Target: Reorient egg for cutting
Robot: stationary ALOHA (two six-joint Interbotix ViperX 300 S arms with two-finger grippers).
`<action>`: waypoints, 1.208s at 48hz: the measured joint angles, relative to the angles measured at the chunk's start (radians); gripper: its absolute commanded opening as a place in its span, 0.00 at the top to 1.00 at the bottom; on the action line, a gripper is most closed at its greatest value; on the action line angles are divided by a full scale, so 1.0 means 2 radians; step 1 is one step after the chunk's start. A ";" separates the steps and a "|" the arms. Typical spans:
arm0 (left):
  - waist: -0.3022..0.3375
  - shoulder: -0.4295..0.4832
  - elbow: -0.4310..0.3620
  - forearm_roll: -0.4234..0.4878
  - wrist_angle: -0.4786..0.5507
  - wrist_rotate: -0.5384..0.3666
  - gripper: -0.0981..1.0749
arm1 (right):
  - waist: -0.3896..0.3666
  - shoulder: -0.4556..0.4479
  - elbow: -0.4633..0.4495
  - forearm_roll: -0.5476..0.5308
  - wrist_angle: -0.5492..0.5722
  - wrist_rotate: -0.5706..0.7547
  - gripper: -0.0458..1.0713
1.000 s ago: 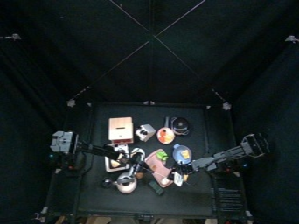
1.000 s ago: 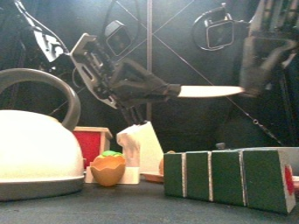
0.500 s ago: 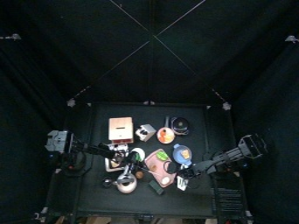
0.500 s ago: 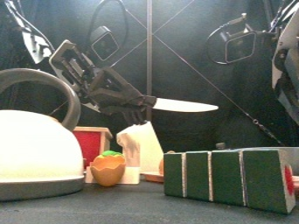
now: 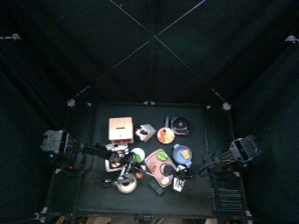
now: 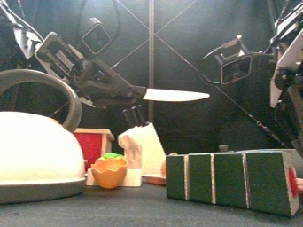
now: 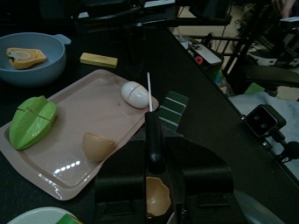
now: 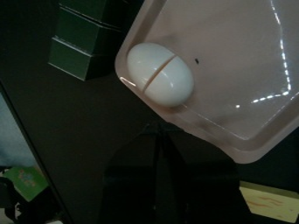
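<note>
A white egg [image 7: 138, 93] lies on its side on a pink cutting board [image 7: 70, 171]. My left gripper [image 7: 152, 164] is shut on a knife [image 7: 152, 118]. The blade points at the egg, and its tip is over the board beside it. In the front view the knife [image 6: 172, 94] is level, above the table things. In the right wrist view the egg [image 8: 160, 73] shows a faint line across it, near the board's [image 8: 239, 70] corner. My right gripper [image 8: 158, 153] is shut and empty, off the board's edge, a short way from the egg.
On the board lie a green leaf-shaped piece [image 7: 33, 118] and a tan piece [image 7: 100, 146]. A blue bowl [image 7: 26, 54] and a yellow block [image 7: 100, 59] lie beyond it. A white kettle [image 6: 35, 146] and green boxes [image 6: 231, 177] stand at the table's front.
My left gripper has drawn back to the left with the knife. My right arm has pulled away to the right.
</note>
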 measured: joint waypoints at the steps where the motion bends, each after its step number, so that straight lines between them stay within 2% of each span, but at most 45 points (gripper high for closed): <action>1: 0.000 0.001 0.000 0.000 0.000 0.000 0.59 | -0.001 0.001 -0.001 -0.001 -0.001 0.000 0.52; 28: -0.001 0.001 0.000 0.001 0.000 0.001 0.59 | -0.039 0.013 -0.015 -0.031 0.005 0.000 0.52; 58: -0.001 0.000 0.000 0.002 0.004 0.000 0.59 | -0.040 0.014 -0.021 -0.033 0.017 0.001 0.52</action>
